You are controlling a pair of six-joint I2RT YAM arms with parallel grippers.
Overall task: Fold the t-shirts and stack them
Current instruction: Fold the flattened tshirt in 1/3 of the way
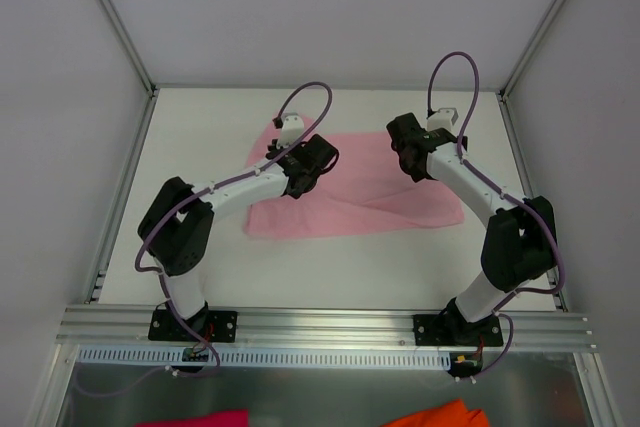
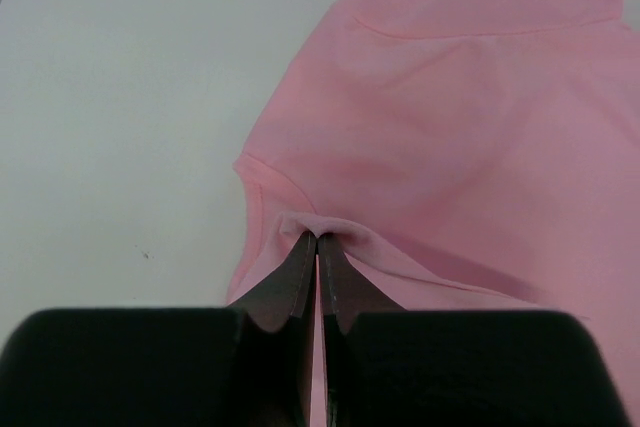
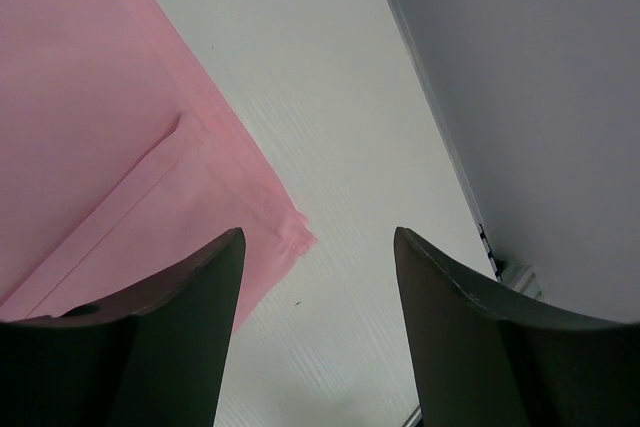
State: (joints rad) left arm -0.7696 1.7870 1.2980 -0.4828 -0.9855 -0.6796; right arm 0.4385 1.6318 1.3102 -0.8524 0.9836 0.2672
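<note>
The light pink t-shirt (image 1: 370, 202) lies partly folded on the white table between the arms. My left gripper (image 1: 322, 159) is over its left part, shut on a pinched ridge of the pink cloth (image 2: 330, 227) near a hemmed edge. My right gripper (image 1: 408, 159) is above the shirt's far right part, open and empty. In the right wrist view its fingers (image 3: 200, 287) frame a hemmed corner of the shirt (image 3: 290, 232) and bare table. The neck label is not visible.
A magenta cloth scrap (image 1: 195, 418) and an orange cloth scrap (image 1: 445, 414) lie below the table's front rail (image 1: 320, 325). White walls enclose the table at the back and sides; the right wall (image 3: 540, 97) is close to my right gripper.
</note>
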